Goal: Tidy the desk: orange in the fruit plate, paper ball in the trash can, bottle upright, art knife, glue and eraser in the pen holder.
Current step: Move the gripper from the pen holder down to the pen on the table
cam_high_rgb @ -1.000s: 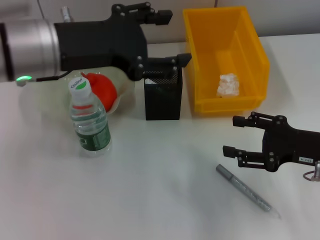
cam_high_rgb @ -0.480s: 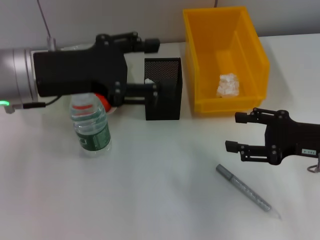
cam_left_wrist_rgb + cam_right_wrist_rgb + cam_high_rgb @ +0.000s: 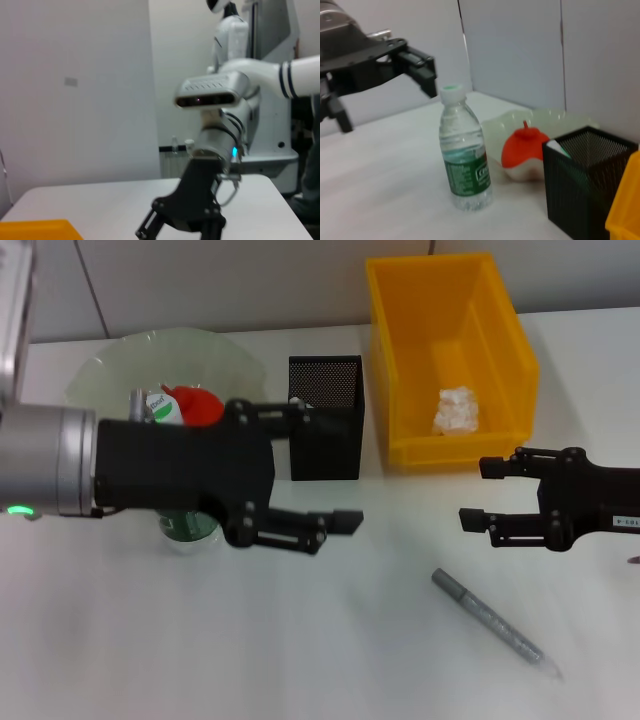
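Note:
My left gripper (image 3: 335,468) hovers open and empty in front of the black mesh pen holder (image 3: 330,445). Its arm covers most of the upright bottle (image 3: 465,160). The orange (image 3: 196,404) lies in the pale green fruit plate (image 3: 165,355). A white item (image 3: 555,147) pokes out of the pen holder; I cannot tell whether it is the glue or the eraser. The paper ball (image 3: 456,410) rests in the yellow trash can (image 3: 505,330). My right gripper (image 3: 475,493) is open, just above and beyond the grey art knife (image 3: 490,625) lying on the table.
The white table (image 3: 330,640) stretches across the front. The plate, pen holder and trash can stand in a row along the back. A wall rises right behind them. In the left wrist view the right arm and a corner of the yellow bin (image 3: 35,230) show.
My left arm has swung from above the plate and pen holder down toward the front, now covering the bottle. The right gripper has drifted slightly back and to the right.

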Robot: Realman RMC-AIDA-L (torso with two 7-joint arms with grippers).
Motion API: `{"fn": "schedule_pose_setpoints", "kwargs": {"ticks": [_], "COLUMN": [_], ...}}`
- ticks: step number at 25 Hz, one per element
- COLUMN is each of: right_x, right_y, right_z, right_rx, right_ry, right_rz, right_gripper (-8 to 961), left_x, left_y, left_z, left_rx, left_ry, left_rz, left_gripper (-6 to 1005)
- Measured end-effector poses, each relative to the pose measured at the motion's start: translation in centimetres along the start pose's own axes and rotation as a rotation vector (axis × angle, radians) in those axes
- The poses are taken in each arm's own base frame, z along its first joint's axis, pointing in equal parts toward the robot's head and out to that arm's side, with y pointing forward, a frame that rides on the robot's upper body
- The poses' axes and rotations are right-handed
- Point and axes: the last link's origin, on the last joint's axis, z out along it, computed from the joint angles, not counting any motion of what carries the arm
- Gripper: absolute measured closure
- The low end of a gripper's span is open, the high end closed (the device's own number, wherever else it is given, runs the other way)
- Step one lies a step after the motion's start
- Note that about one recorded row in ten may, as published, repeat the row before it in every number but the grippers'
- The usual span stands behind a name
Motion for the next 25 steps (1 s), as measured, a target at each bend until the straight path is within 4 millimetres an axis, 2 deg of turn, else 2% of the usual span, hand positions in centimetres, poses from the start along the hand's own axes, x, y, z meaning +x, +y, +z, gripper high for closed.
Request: {"fn": "schedule_pose_setpoints", "kwargs": {"ticks": [7, 19, 25], "right_x": [-1.0, -3.0, -4.1], "right_y": [-0.1, -0.2, -0.4], "right_z": [-0.1, 0.3, 1.0], "right_rx": [-0.012, -0.042, -0.042], "right_ry": [0.090, 0.255, 0.425], "right_rz": [0.033, 0.095, 0.096], "right_gripper": [194, 194, 194], "left_x": [-1.4, -2.7, -2.8], "left_y": [0.8, 0.5, 0.5], "left_z": [-0.8, -0.9, -0.8], "left_rx": [0.030, 0.041, 0.043], "left_ry": [-0.002, -0.045, -0.049], "left_rz": [0.037, 0.004, 0.004], "left_gripper": [186, 187, 187]}}
